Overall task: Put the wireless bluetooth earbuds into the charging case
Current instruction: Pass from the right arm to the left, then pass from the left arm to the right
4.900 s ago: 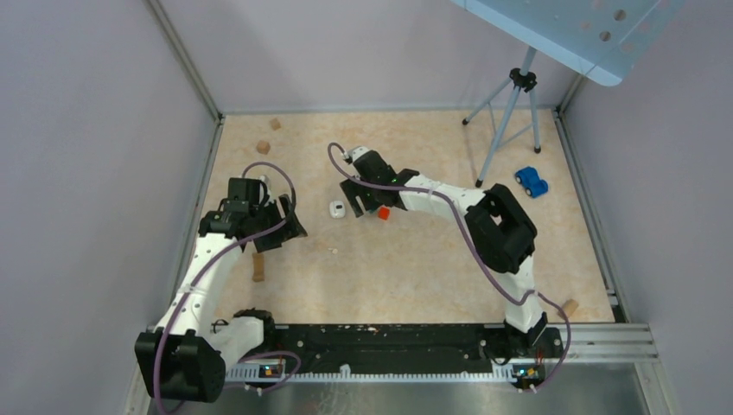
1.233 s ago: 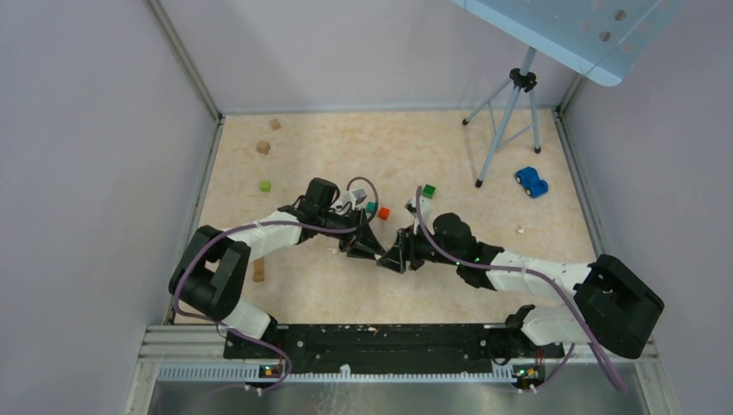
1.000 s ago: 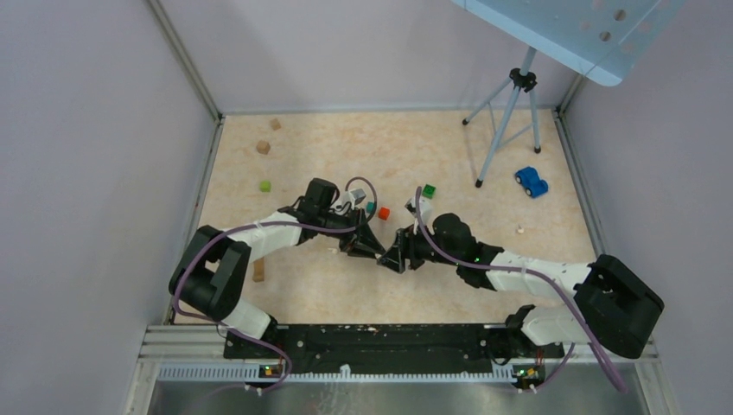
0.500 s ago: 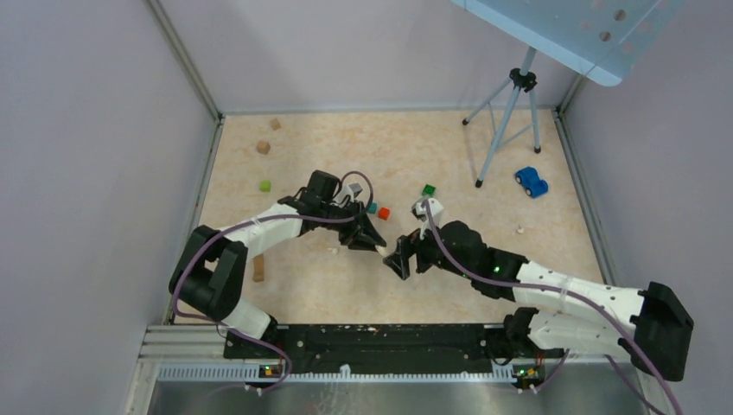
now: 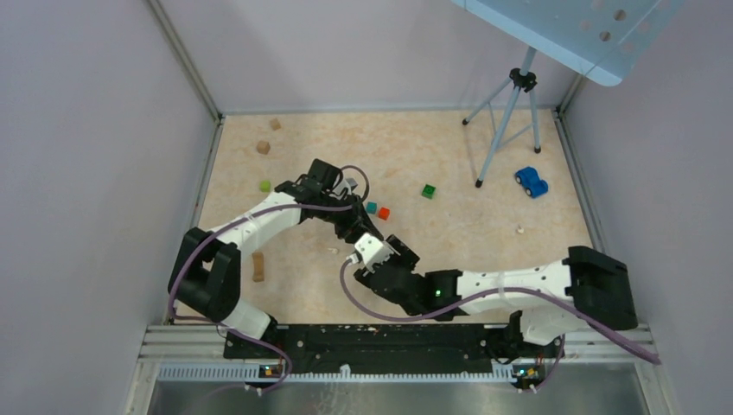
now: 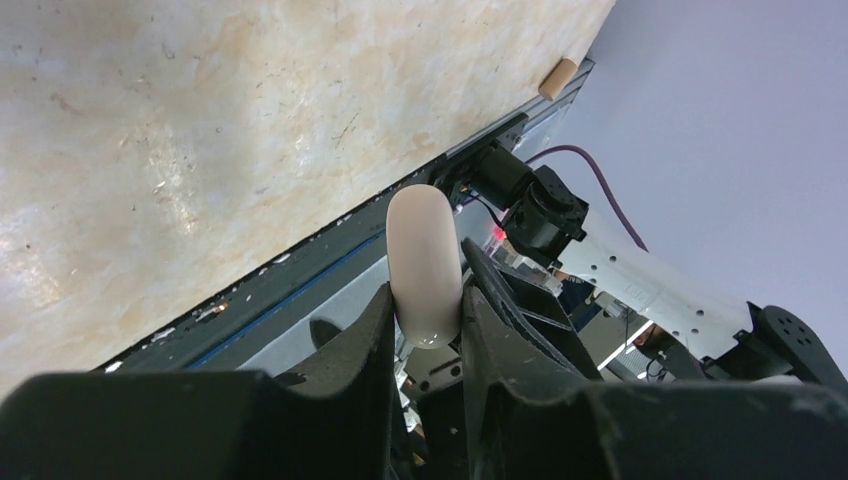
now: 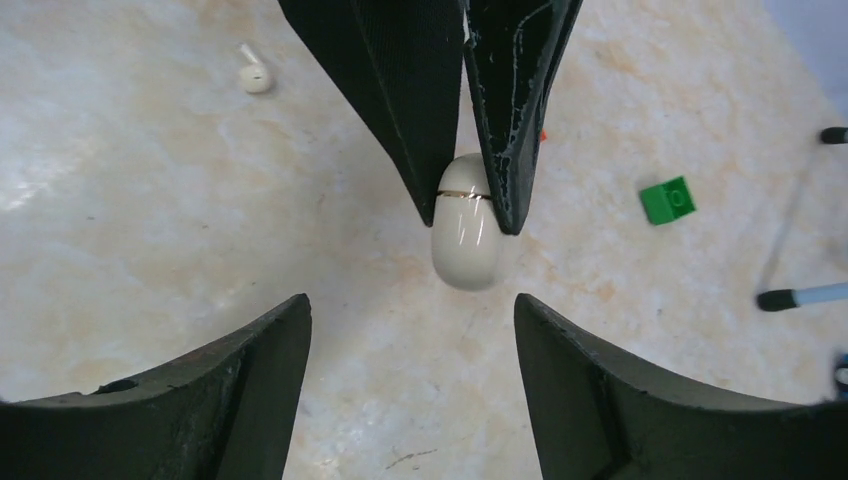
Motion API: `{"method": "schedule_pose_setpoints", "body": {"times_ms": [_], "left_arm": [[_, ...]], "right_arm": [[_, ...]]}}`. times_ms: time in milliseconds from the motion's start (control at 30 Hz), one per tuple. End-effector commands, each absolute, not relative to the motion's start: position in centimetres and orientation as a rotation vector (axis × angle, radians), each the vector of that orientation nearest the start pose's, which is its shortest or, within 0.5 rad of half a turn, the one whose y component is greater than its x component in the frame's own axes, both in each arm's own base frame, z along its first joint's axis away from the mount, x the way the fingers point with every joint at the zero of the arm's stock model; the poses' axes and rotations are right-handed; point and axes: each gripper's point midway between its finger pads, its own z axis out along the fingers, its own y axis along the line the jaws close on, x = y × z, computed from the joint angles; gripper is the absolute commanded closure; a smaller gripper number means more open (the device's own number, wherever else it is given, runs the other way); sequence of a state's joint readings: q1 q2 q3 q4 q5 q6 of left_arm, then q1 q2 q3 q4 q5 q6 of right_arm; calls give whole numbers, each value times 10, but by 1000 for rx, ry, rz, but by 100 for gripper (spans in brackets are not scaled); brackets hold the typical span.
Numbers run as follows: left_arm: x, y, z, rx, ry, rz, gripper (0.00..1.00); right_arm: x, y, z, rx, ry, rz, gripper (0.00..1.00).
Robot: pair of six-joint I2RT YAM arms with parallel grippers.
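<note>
**Case in hand, nothing loaded yet**

The left claw [image 6: 428,310] was clamped on the case [image 7: 464,240]. It pinched the upper end, so that the rounded lower end hung free above the table [image 7: 150,220]. From the right wrist view we noted a thin seam across the case just at the fingertips. No dark interior showed, so we judged the lid to be shut.

The right claw [image 7: 410,305] stood just short of the case with its jaws wide apart and nothing between them. It touched neither the case nor an earbud.

One earbud [image 7: 253,76] lay loose on the table, off to one side of the case and well apart from both claws. We could not place the second earbud with any certainty. A pale speck sat far out on the right side of the table in the top view, too small for us to name. A green cube [image 7: 667,199] lay off to the other side and played no part.

Our reckoning was that the task was at an early stage. The case was secured and lifted, but no earbud was seated. What remained, as we judged it:

- open the lid, probably with the free right claw
- pick up each earbud in turn
- set both into their sockets
</note>
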State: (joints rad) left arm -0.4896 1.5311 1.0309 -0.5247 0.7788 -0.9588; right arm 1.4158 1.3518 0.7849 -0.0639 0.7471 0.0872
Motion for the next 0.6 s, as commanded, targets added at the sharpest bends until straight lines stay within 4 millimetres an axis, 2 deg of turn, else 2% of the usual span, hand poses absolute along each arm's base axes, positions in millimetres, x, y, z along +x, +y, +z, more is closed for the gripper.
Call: {"method": "schedule_pose_setpoints", "body": {"times_ms": [0,67,133,367,567], "left_arm": [[216,-281,173,-303,2866,-1444,100],[213,-281,172,-298,2873,-1449,100],[211,-280,171,-295,2875,-1454,100],[207,-279,170,-281,2876,-1470,100],[206,-278,177,-270,2852,-1480,100]], "right_arm": [[190,331,163,-851,1684,-75,30],[192,335,162,-852,1678,-107,41],[195,335,162,-832,1684,-140,47],[197,341,163,-838,1664,-140,50],[200,341,152,-836,1677,-156,61]]}}
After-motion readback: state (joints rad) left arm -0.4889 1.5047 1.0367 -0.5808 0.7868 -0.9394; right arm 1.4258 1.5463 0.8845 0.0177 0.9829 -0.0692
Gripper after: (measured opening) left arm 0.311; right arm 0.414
